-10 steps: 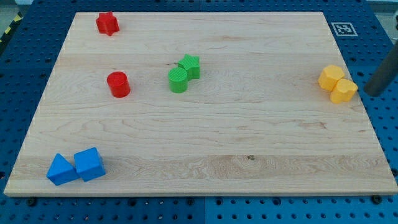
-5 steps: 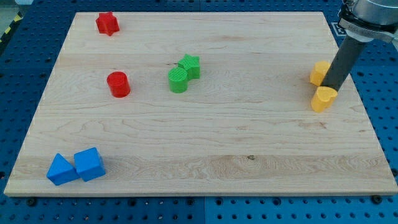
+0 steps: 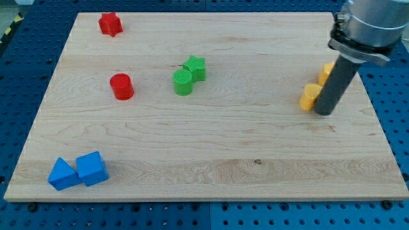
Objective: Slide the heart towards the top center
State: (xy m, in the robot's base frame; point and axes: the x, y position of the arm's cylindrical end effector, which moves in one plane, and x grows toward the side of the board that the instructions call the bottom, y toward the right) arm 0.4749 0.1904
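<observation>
Pale wooden surface [image 3: 211, 147], laid over a blue pegboard base [image 3: 396, 128] with rows of holes. Black-and-white marker tag [image 3: 343, 27] at the view's top right, wholly hidden behind the arm.

Red star [image 3: 110, 24] near the top left corner, red cylinder [image 3: 121, 86] below it. Green star [image 3: 195, 68] touching green cylinder [image 3: 183, 82], left of centre. Blue triangular block [image 3: 62, 174] and blue cube [image 3: 92, 168] side by side at the bottom left.

Dark rod descending from the grey arm housing [image 3: 367, 22] at the view's top right. No jaws on this rig. My tip [image 3: 323, 113] on the wood, touching the right side of the yellow heart [image 3: 310, 96]. Second yellow block [image 3: 327, 72] just above the heart, largely hidden behind the rod, shape unclear.
</observation>
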